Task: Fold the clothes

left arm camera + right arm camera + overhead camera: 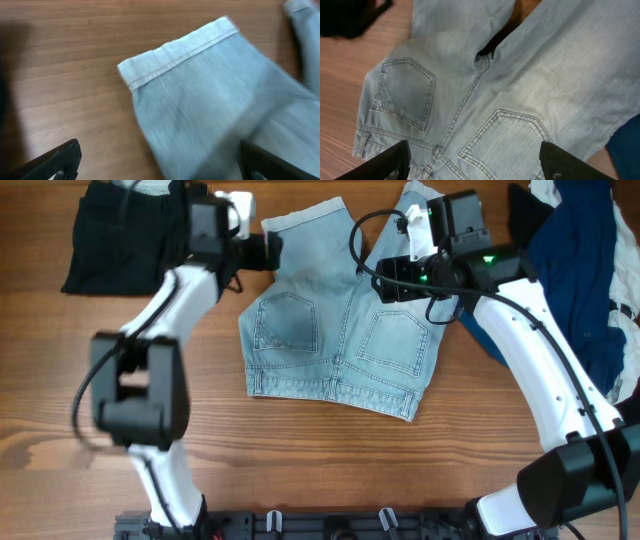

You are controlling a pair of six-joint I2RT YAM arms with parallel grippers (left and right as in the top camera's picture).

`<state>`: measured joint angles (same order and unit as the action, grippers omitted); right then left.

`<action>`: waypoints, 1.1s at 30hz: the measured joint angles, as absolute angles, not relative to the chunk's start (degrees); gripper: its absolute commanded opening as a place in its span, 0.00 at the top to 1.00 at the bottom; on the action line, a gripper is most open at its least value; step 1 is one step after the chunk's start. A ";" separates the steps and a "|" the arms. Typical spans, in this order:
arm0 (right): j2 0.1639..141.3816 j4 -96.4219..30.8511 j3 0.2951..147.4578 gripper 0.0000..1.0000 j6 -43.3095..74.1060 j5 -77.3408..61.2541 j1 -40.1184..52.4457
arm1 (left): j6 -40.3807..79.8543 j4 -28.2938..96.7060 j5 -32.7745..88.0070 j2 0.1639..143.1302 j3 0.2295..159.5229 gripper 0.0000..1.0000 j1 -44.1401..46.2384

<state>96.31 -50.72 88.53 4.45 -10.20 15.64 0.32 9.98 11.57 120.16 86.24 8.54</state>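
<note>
Pale denim shorts (335, 330) lie pockets-up on the counter (300, 460); my left tool (162, 165) hangs open over one leg hem (180, 52), my right tool (480, 162) open above the back pockets (405, 92).

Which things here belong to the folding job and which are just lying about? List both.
Job: denim shorts, spread flat at centre; black garment, far left; navy shirt, far right.
Lying about: wooden table; black rail at its near edge.
</note>
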 measured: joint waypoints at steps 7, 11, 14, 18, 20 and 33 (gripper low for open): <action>96.31 -49.78 88.53 0.21 3.77 -9.76 15.64 | 0.10 7.75 8.10 133.62 99.39 0.01 9.65; 96.31 -48.60 88.53 0.21 3.73 -9.74 15.64 | 0.14 5.69 6.26 135.57 99.61 0.05 9.76; 96.31 -47.53 88.53 0.21 3.75 -9.56 15.64 | 0.30 4.58 5.76 136.94 99.61 0.05 10.04; 96.31 -47.46 88.53 0.21 3.73 -9.52 15.64 | 0.80 2.76 5.63 138.82 99.61 0.11 10.83; 96.31 -47.44 88.53 0.22 3.73 -9.34 15.64 | 1.37 2.02 6.09 139.09 99.61 0.20 11.00; 96.31 -47.09 88.53 0.25 3.73 -9.32 15.64 | 6.59 -0.32 -0.54 139.09 99.66 0.96 11.22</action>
